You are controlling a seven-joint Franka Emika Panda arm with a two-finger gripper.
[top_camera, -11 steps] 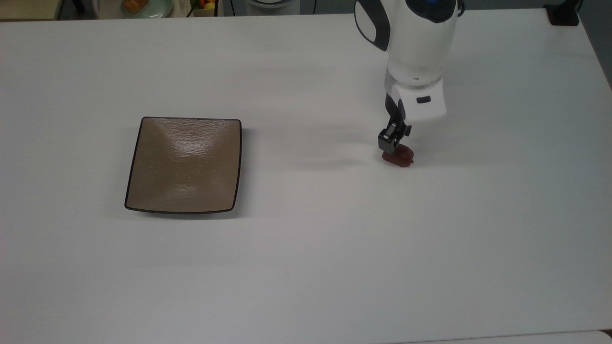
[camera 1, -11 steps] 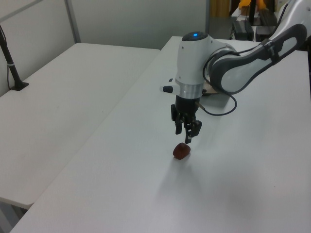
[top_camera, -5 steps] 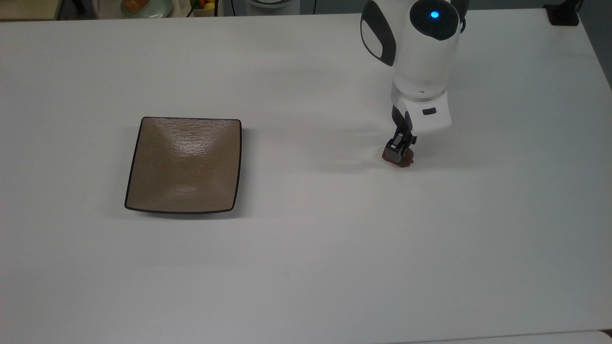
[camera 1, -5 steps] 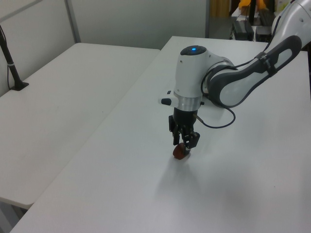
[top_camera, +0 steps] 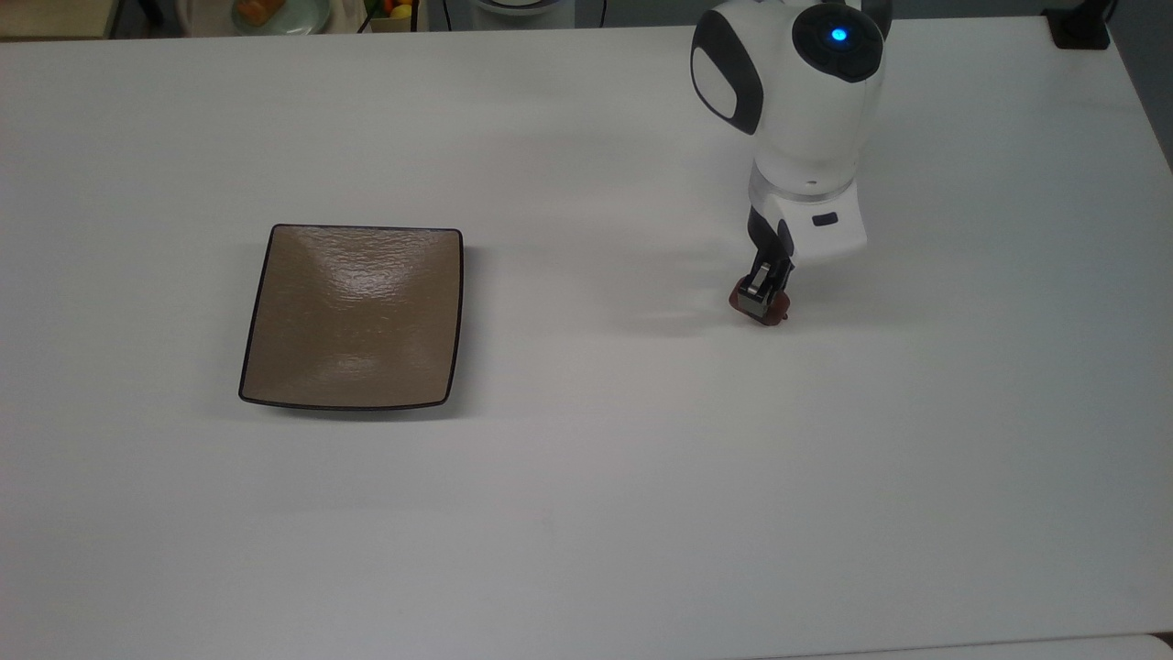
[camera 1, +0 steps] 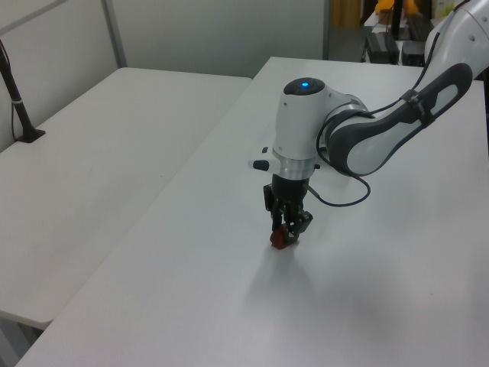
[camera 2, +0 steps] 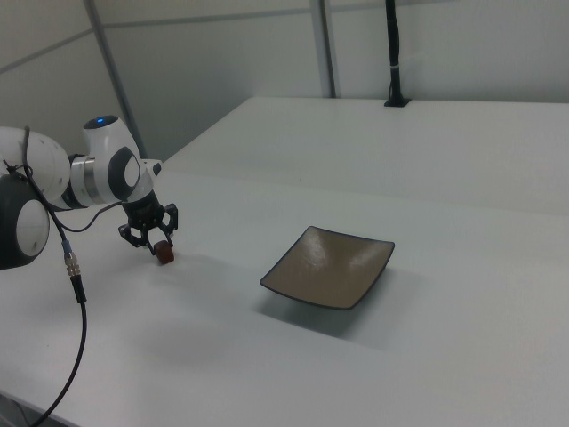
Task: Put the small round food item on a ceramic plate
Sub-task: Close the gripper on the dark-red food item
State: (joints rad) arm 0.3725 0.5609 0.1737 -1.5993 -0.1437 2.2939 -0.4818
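The small round food item [top_camera: 775, 314] is a dark red-brown lump lying on the white table at the top view's right. The same item [camera 1: 279, 241] [camera 2: 164, 255] sits right under the arm's wrist. My gripper [top_camera: 762, 295] [camera 1: 287, 229] [camera 2: 149, 242] is lowered onto it, open, with its black fingers on either side and partly covering it. The ceramic plate [top_camera: 353, 316] [camera 2: 329, 267] is a square tan-brown dish with a dark rim and nothing on it. It lies far off toward the top view's left.
A black post base [top_camera: 1079, 27] stands at the table's far right corner in the top view. A second white table [camera 1: 99, 130] adjoins with a thin seam. A black cable [camera 2: 73, 267] hangs from the arm. Bowls of food [top_camera: 275, 11] sit beyond the far edge.
The gripper came down from just above the food item until its fingers straddle it. The item shifted slightly. The plate has not moved.
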